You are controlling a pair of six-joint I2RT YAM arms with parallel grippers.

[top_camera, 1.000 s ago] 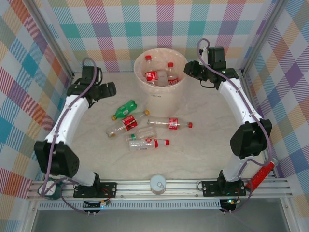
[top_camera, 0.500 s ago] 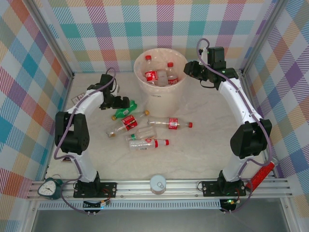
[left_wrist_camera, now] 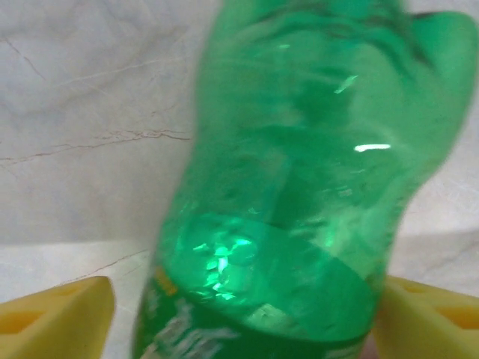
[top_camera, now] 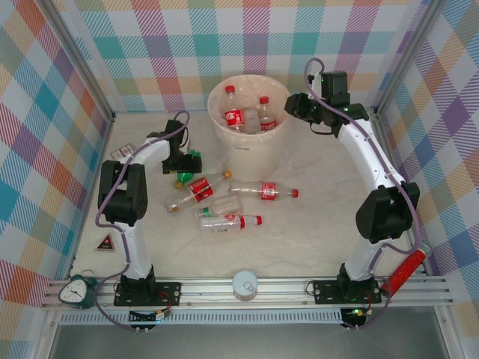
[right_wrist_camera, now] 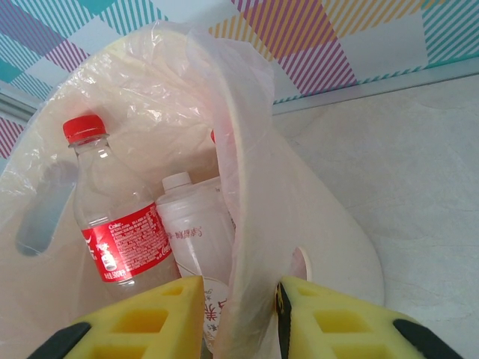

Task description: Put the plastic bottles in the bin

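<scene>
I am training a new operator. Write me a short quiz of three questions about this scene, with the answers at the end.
1. What colour is the bottle that sits between the sides of the open left gripper?
2. True or false: red-capped bottles lie on the table outside the bin.
3. The right gripper is shut on: A) the bin's rim, B) a bottle, C) nothing.
Key: 1 green; 2 true; 3 C.
</scene>
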